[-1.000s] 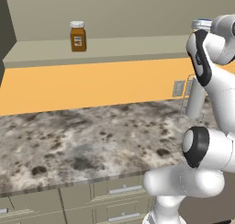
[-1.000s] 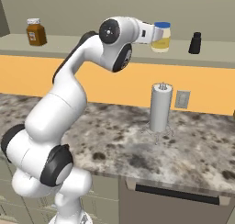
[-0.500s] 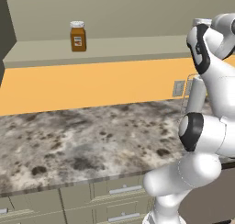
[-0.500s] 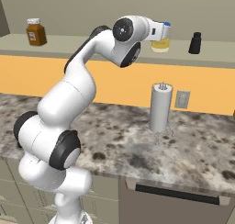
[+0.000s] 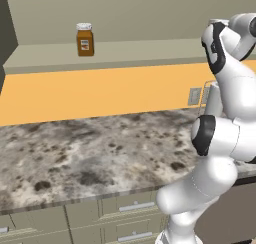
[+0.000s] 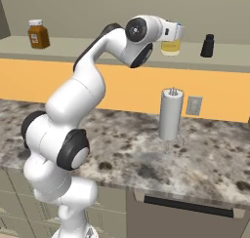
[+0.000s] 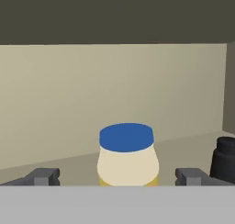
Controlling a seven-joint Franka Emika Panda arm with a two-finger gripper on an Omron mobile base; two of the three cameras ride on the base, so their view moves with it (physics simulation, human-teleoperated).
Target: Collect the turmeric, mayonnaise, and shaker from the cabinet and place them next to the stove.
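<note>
We see the grey-beige wall cabinet (image 6: 97,49) holding three things on its open shelf: an amber-brown white-lidded turmeric jar (image 6: 38,34) far off to the left, outside our hand view, a pale yellow blue-lidded mayonnaise jar (image 7: 127,154) centred between our spread gripper (image 7: 118,176) fingers, untouched, and a small black shaker (image 6: 207,46) at 3 o'clock.

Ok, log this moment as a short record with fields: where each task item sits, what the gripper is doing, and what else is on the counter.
turmeric: upright on the cabinet shelf, far left, untouched
mayonnaise: upright on the shelf, centred between the open fingers, not yet gripped
shaker: on the shelf, just right of the mayonnaise, apart from it
gripper: open, raised to shelf level, lined up on the mayonnaise
counter: steel paper-towel holder standing below the shelf
items collected: none
</note>
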